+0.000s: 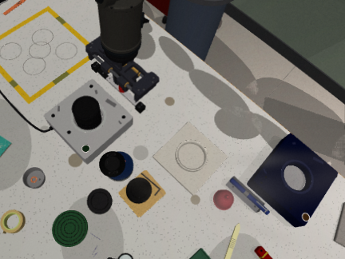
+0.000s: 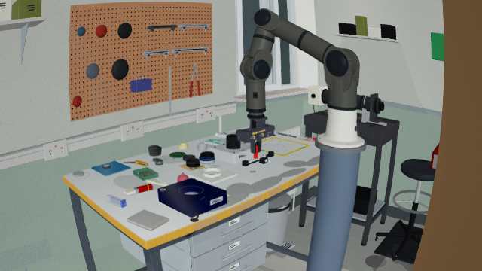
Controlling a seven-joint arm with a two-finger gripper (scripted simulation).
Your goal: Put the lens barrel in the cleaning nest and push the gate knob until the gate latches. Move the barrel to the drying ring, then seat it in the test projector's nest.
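On the bench's middle stands the grey cleaning nest (image 1: pixel 88 120) with the black lens barrel (image 1: pixel 86 112) upright in its socket. Just behind its far edge runs the gate rail with black end stops (image 2: pixel 258 160), and my gripper (image 1: pixel 123 87) grips the red gate knob (image 2: pixel 256 151) there, hanging straight down over it. The white drying ring (image 1: pixel 191 155) sits on a pale pad to the right of the nest. The dark blue test projector (image 1: pixel 293 179), with its round nest opening, lies near the bench's front right corner. The knob is mostly hidden under my hand in the side camera.
The bench's front edge runs just past the projector, and my blue pedestal (image 2: pixel 333 203) stands beside it. Black caps (image 1: pixel 115 165), a black dome on an orange pad (image 1: pixel 139 190), a green disc (image 1: pixel 70 228), a red ball (image 1: pixel 223 199) and a blue pen (image 1: pixel 249 196) crowd the near side.
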